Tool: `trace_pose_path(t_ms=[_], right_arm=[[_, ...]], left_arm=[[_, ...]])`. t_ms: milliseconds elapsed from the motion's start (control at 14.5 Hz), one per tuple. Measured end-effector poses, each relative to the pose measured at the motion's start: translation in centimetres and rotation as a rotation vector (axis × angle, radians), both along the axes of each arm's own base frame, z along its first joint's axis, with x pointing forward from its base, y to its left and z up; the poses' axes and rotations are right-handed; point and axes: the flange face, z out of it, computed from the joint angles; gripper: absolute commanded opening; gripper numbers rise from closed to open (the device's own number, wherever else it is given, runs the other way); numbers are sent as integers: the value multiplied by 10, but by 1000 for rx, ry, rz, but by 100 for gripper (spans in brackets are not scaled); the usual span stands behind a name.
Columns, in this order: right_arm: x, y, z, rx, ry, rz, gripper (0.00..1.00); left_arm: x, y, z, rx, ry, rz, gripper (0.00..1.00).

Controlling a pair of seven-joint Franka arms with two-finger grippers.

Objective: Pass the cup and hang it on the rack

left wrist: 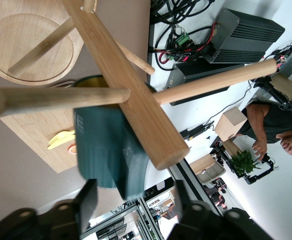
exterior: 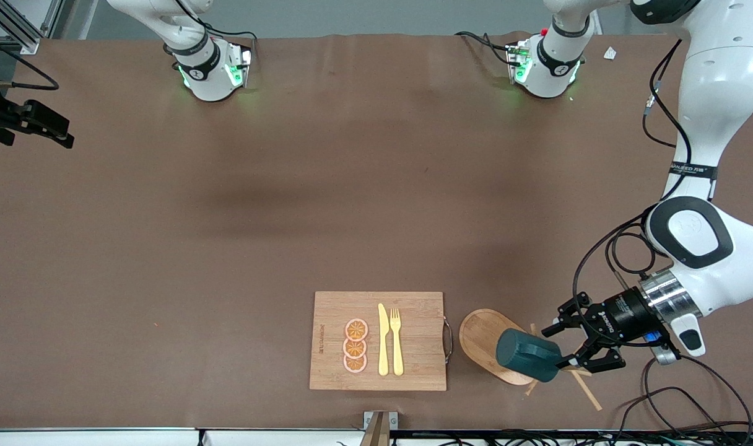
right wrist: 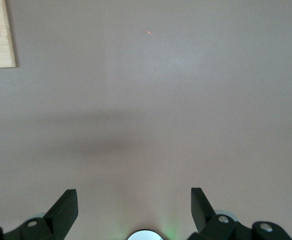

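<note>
Tabletop (exterior: 166,248) in brown sheeting runs the width of the front view. At its right-arm end the right tool (exterior: 30,121) hangs over bare surface with its fingers spread wide and nothing between them; that arm waits, well apart from everything the task concerns.

Next along lies a rectangular bamboo cutting board with a metal handle (exterior: 413,334), carrying three orange slices (exterior: 355,345), a yellow knife (exterior: 383,339) and a yellow fork (exterior: 396,341). Just beside its handle stands the light wooden mug tree with an oval base, central post and thin angled pegs (exterior: 475,334).

The small dark teal cylindrical mug with a yellowish-tan inside (exterior: 528,355) sits over the base of that rack, lying on its side, its long axis pointing from the left tool (exterior: 568,347) toward the cutting board. In the left wrist view the mug (left wrist: 103,145) lies directly ahead of the tool (left wrist: 131,205), threaded by a peg, with the post crossing in front of it. The fingers (left wrist: 86,202) stand partly apart on either side of the mug's end; they look clear of it, so I judge the grip let go and the peg bearing the weight.

The coming move turns on that axis: the left tool, much the nearer, would need to back straight away along the mug's length, off the pegs.
</note>
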Motion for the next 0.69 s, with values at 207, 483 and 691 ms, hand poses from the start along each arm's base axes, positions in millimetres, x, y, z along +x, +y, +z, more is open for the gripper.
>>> trace_pose_path(t_ms=[207, 483, 691], right_arm=[[1, 1, 1, 6, -11, 1, 100], [2, 4, 1, 36, -15, 4, 100], [2, 6, 1, 49, -15, 5, 100]], left_arm=[[-4, -10, 29, 24, -46, -61, 100], [-33, -31, 109, 275, -138, -271, 100], [-68, -54, 153, 543, -154, -473, 100]])
